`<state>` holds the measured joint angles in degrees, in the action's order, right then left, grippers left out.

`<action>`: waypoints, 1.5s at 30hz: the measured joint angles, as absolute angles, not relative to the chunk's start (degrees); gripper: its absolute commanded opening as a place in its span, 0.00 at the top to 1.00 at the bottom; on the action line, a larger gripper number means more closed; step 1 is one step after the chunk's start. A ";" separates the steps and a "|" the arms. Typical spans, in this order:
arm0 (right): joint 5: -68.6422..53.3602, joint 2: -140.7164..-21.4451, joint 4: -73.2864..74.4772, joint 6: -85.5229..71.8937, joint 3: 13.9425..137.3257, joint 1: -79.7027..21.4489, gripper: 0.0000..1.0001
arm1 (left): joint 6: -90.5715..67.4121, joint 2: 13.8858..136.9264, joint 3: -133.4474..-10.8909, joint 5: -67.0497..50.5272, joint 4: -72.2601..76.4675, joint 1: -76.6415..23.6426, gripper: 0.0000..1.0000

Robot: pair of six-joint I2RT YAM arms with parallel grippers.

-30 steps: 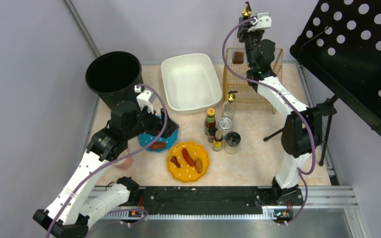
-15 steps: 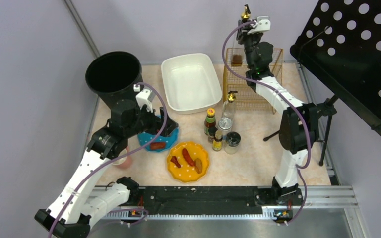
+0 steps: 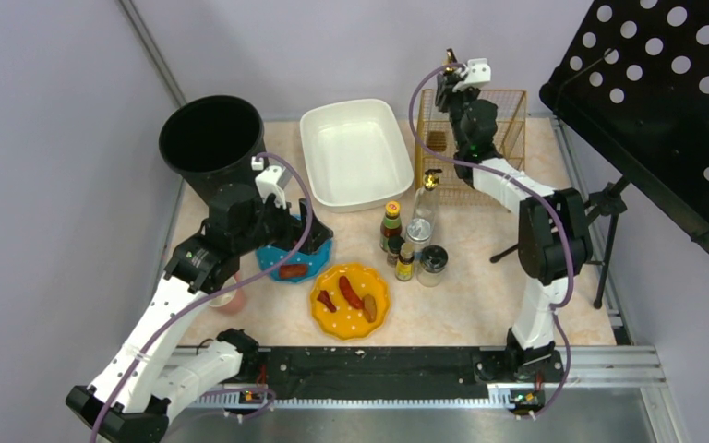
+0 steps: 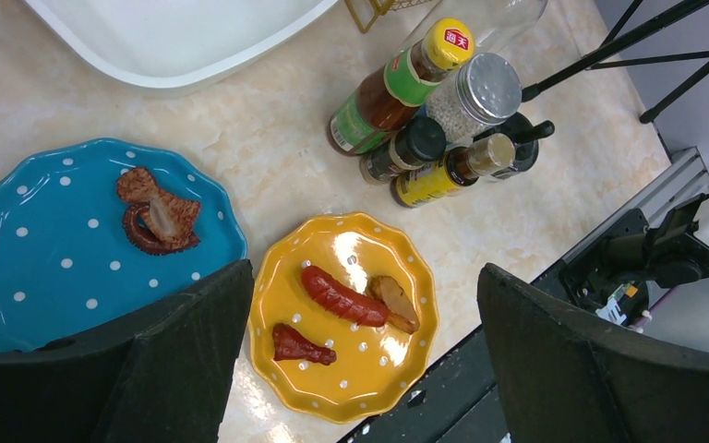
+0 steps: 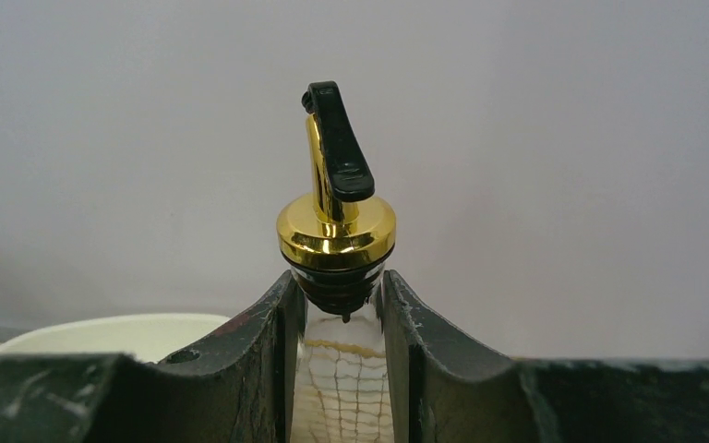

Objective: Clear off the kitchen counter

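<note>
The beige marbled kitchen counter [image 3: 480,286] holds a blue dotted plate [image 3: 309,259] and a yellow dotted plate [image 3: 351,300], both with food pieces, and a cluster of condiment bottles [image 3: 411,245]. My right gripper [image 3: 450,81] is shut on the neck of a clear glass bottle [image 5: 340,388] with a gold pourer [image 5: 335,231]. It holds the bottle upright in the left part of a gold wire basket [image 3: 489,138]. My left gripper [image 4: 369,314] is open and empty, hovering above the two plates [image 4: 342,314].
A white basin [image 3: 355,152] and a black bin [image 3: 212,138] stand at the back. A black perforated music stand [image 3: 665,92] on a tripod overhangs the right side. A pink object [image 3: 229,301] lies under my left arm.
My right gripper has come down and slightly left with the bottle, lowering it into the wire basket. My left arm has barely moved.
</note>
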<state>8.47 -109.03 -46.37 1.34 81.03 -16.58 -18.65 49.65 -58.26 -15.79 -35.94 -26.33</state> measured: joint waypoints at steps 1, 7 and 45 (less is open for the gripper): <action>8.47 -109.03 -46.39 1.34 80.47 -16.58 1.00 | -18.74 49.65 -58.26 -15.84 -35.94 -26.33 0.05; 8.47 -109.08 -47.11 1.34 78.00 -16.58 1.00 | -18.98 49.65 -58.24 -15.94 -35.94 -26.33 0.05; 8.38 -100.90 -32.73 -4.62 72.42 -16.32 0.26 | -19.88 45.71 -57.41 -16.91 -35.99 -26.33 0.04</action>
<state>8.38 -100.90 -32.73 -4.62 72.42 -16.32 -19.88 45.71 -57.41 -16.91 -35.99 -26.33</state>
